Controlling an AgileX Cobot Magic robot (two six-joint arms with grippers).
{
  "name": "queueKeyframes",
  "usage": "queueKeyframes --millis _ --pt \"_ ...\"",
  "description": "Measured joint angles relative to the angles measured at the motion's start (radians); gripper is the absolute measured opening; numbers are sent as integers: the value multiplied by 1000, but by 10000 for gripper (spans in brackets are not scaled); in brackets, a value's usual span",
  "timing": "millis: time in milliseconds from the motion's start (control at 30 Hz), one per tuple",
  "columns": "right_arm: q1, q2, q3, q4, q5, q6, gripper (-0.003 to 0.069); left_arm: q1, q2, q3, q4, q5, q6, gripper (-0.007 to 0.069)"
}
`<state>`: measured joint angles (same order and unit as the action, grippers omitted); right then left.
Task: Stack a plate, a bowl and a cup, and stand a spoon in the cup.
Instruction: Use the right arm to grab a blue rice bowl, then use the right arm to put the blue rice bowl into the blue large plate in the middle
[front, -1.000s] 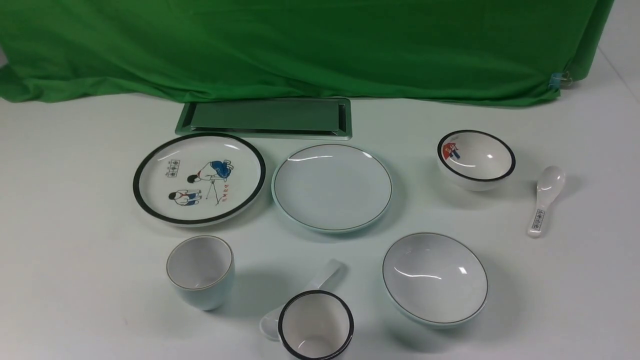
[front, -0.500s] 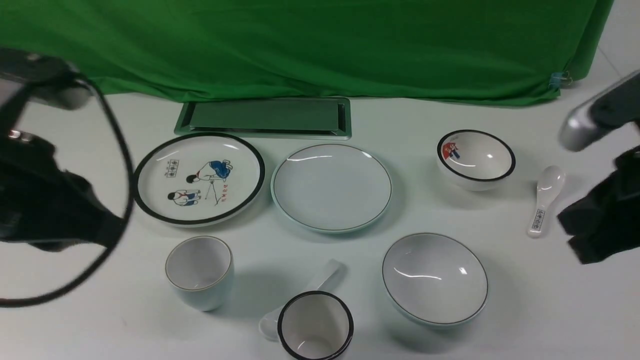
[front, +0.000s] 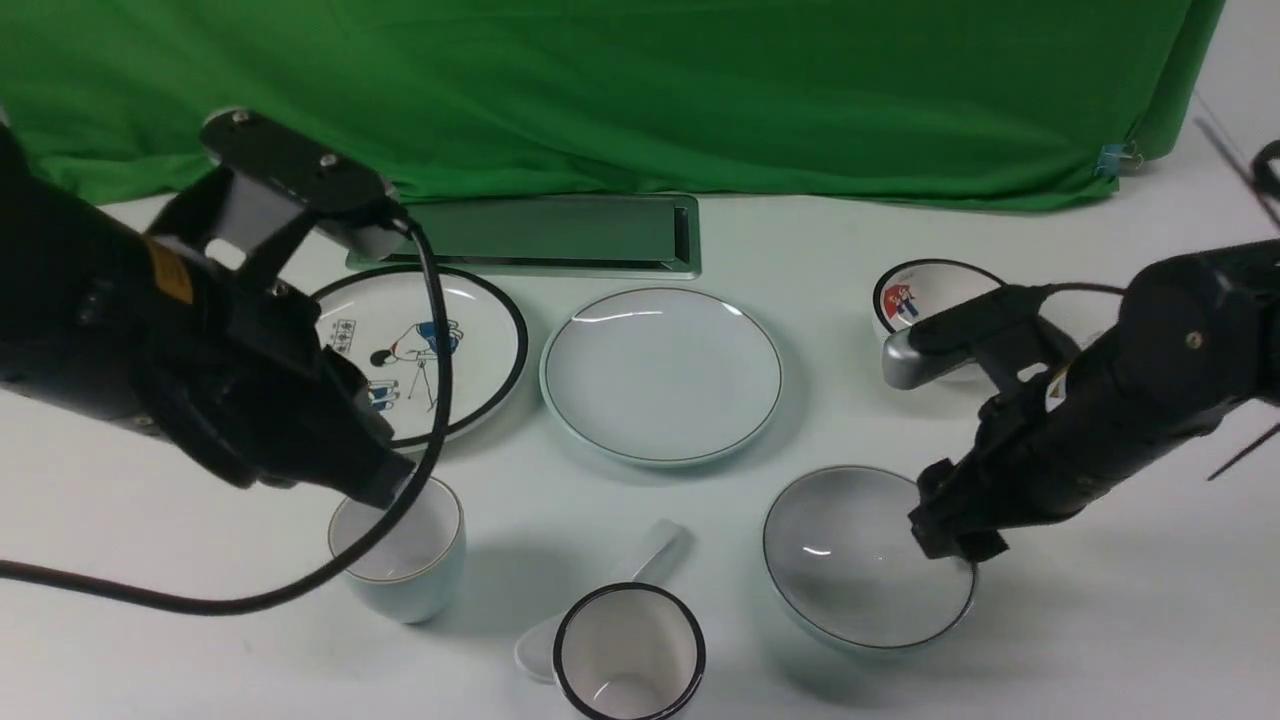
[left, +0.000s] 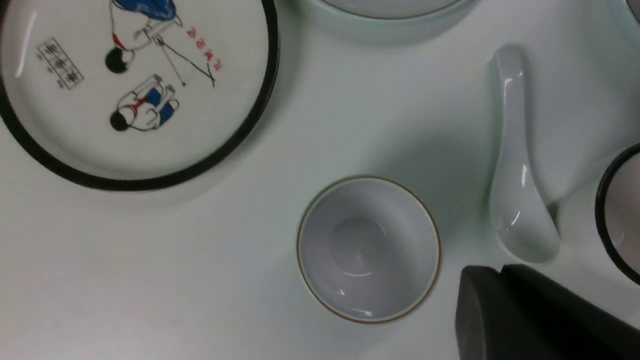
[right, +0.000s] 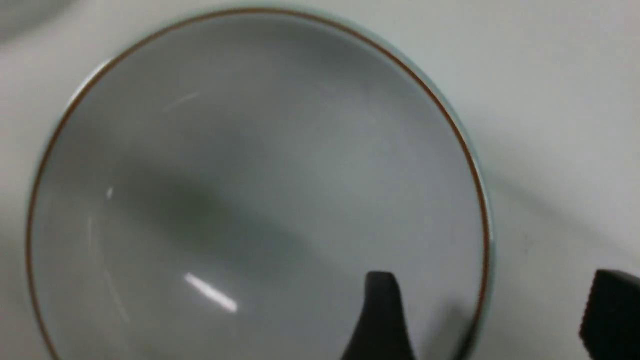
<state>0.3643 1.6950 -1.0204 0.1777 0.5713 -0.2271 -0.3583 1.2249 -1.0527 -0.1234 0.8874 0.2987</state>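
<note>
Green cloth (front: 640, 90) backed the room. The right gripper (right: 492, 287) stood released, fingers straddling the right rim of the plain pale shallow bowl (front: 850, 570). It would do best seated deeper before clamping, then lifted level to the plain pale round plate (front: 660, 375) behind. The left gripper (front: 385, 488), clenched empty, hovered near the small blue-green cup (front: 415, 580). The white tabletop (front: 1100, 620) looked smooth and crowded.

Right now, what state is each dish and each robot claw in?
plate: flat on the table, empty.
bowl: upright on the table, empty.
cup: upright, empty.
spoon: lying on the table.
left gripper: shut, near the cup.
right gripper: open, straddling the bowl's rim.
black-rimmed cup: upright, empty.
cartoon plate: flat, empty.
</note>
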Motion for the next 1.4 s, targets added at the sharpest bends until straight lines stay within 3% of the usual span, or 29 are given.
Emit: queueKeyframes --millis 133,300,400,667,933,1100,1400 --pt "1 49 0 17 -23 18 493 0 0 0 22 -23 0 -29" --pt "1 57 -12 32 -13 23 150 0 0 0 27 -45 1 -29" --pt "3 21 -61 48 29 5 69 0 0 0 29 -49 3 -29" --pt "3 27 -346 35 134 -32 68 0 0 0 32 -65 3 -29" --pt "3 289 -675 218 133 -32 68 0 0 0 37 -118 3 -29" --pt "3 439 -778 285 142 -32 68 0 0 0 37 -120 3 -29" --pt "5 535 -809 299 129 -23 75 0 0 0 41 -132 3 -29"
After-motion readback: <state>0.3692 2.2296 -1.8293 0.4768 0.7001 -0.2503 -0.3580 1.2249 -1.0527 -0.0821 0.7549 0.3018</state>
